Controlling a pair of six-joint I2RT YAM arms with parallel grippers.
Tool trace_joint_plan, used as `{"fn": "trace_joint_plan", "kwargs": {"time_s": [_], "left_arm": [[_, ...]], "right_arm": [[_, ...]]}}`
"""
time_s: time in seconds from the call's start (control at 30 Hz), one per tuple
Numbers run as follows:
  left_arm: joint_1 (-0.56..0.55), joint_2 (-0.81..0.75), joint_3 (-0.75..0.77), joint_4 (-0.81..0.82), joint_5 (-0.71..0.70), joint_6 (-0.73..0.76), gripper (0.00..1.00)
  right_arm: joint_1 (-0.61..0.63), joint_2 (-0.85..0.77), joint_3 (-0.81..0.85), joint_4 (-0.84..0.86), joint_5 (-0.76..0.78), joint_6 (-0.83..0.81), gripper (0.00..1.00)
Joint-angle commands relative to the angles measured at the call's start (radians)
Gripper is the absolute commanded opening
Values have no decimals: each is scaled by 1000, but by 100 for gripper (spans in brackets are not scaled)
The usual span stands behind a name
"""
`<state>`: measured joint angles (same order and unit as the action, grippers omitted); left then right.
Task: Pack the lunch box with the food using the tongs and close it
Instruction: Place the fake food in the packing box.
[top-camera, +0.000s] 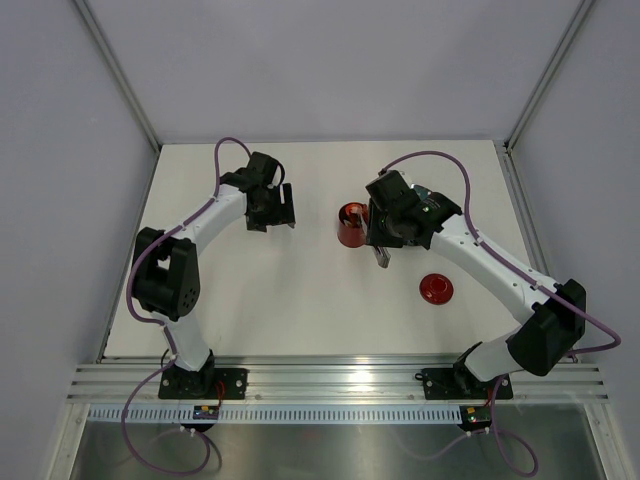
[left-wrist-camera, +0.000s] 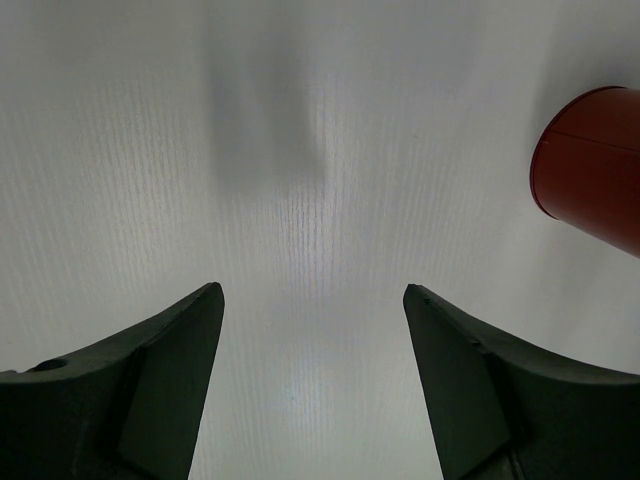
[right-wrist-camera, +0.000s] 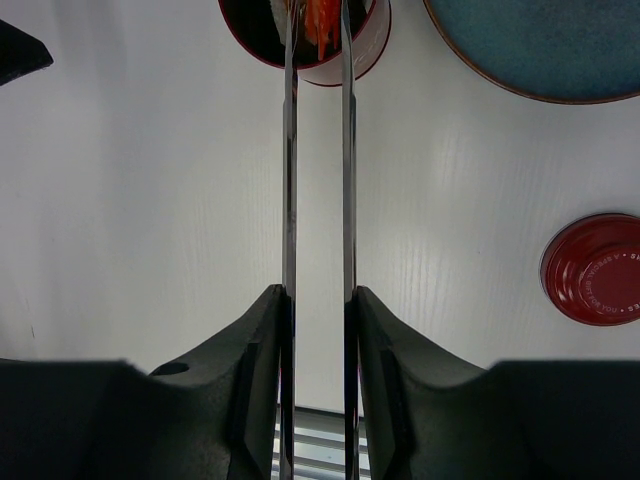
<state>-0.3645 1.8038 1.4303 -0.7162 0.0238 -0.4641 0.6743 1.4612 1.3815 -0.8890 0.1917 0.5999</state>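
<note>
The red lunch box (top-camera: 351, 224) stands open mid-table, also at the top of the right wrist view (right-wrist-camera: 372, 50) and the right edge of the left wrist view (left-wrist-camera: 590, 165). My right gripper (right-wrist-camera: 318, 295) is shut on the silver tongs (right-wrist-camera: 289, 150), whose two arms run forward with their tips over the box's mouth. An orange-red piece of food (right-wrist-camera: 322, 22) shows between the tips inside the box. The round red lid (right-wrist-camera: 595, 268) lies flat on the table to the right (top-camera: 436, 289). My left gripper (left-wrist-camera: 312, 300) hangs open and empty left of the box (top-camera: 270, 208).
A blue-grey plate (right-wrist-camera: 540, 45) lies right of the box, beyond the lid; in the top view my right wrist covers it. The white table (top-camera: 280, 300) is ringed by grey walls and metal posts, with a rail along the near edge.
</note>
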Motion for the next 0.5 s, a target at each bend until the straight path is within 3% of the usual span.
{"fn": "trace_joint_plan", "kwargs": {"time_s": [0.0,0.47], "left_arm": [[4,-35,5,23,13,-5,77],[6,-40,-1,24,15,-5,77]], "right_arm": [[13,-35,16,2,22,11,39],[11,-25,39,5,25,8,40]]}}
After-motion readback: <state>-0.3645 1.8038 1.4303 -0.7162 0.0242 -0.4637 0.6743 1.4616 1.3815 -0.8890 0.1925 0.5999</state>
